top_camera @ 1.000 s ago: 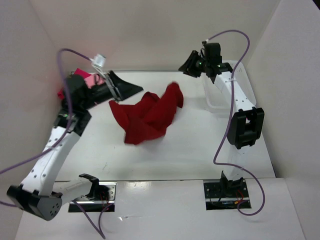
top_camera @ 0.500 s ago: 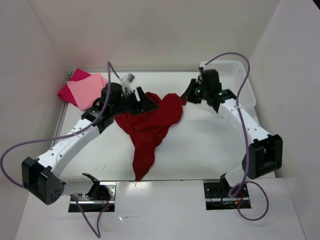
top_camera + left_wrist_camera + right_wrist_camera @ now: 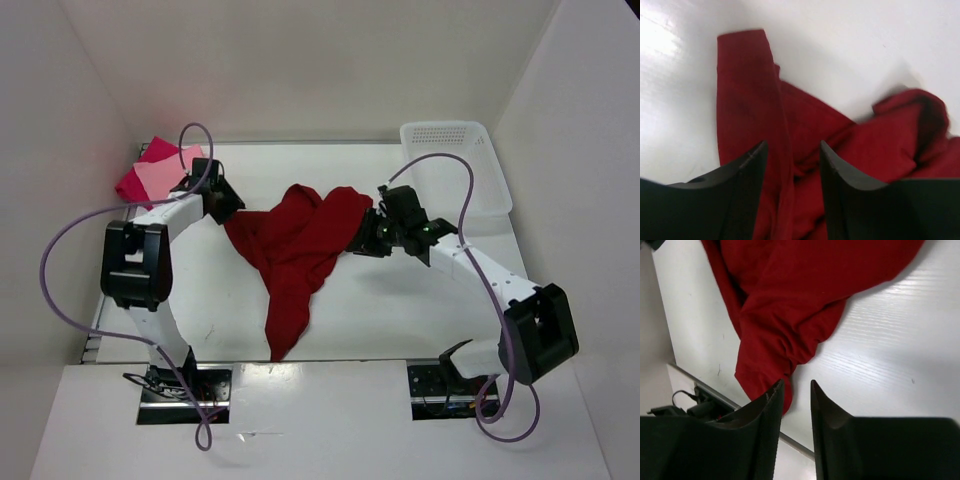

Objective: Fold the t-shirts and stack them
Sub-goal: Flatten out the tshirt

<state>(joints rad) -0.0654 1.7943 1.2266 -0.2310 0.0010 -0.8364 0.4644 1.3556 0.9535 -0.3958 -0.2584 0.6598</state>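
Dark-red t-shirt (image 3: 300, 245) lies crumpled mid-table (image 3: 400, 310), one arm at each side of it.
Overhead, I read its long axis running far to near, with a narrow tail pointing at the near edge. The basket (image 3: 450, 135) stands far right; the pale pink shirt (image 3: 168, 178) lies on the crimson-pink shirt (image 3: 133, 187) far left. Only the wrist views resolve the jaws: left gripper (image 3: 792, 165) apart over the cloth, right gripper (image 3: 793, 395) narrowly apart, clamping nothing.
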